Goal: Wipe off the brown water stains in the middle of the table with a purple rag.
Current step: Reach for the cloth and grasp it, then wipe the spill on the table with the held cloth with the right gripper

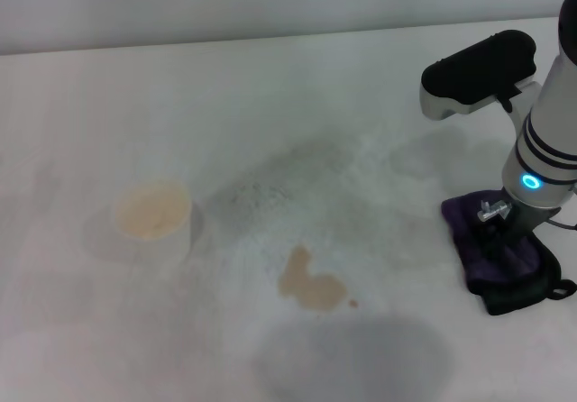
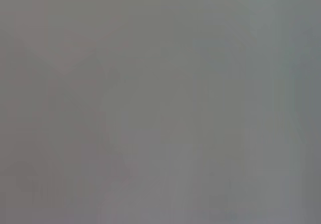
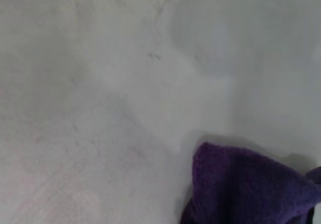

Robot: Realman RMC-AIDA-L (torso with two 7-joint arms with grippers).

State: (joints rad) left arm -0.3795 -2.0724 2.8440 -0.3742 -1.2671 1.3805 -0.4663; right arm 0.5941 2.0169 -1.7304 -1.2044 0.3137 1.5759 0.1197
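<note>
The brown water stains (image 1: 309, 285) lie as a tan blotch in the middle of the white table (image 1: 270, 95), with a tiny droplet (image 1: 353, 304) just to the right. The purple rag (image 1: 514, 271), dark-edged and bunched, lies at the right side of the table. My right gripper (image 1: 499, 233) stands straight down on the rag's far-left part, and the cloth rises around it. The right wrist view shows a raised fold of the purple rag (image 3: 246, 189) over the bare table (image 3: 100, 108). My left gripper shows in no view; its wrist view is plain grey.
A white paper cup (image 1: 153, 220) holding tan liquid stands left of the stains. A grey speckled smudge (image 1: 270, 186) spreads behind the stains. A broad shadow (image 1: 352, 357) falls on the table's front edge.
</note>
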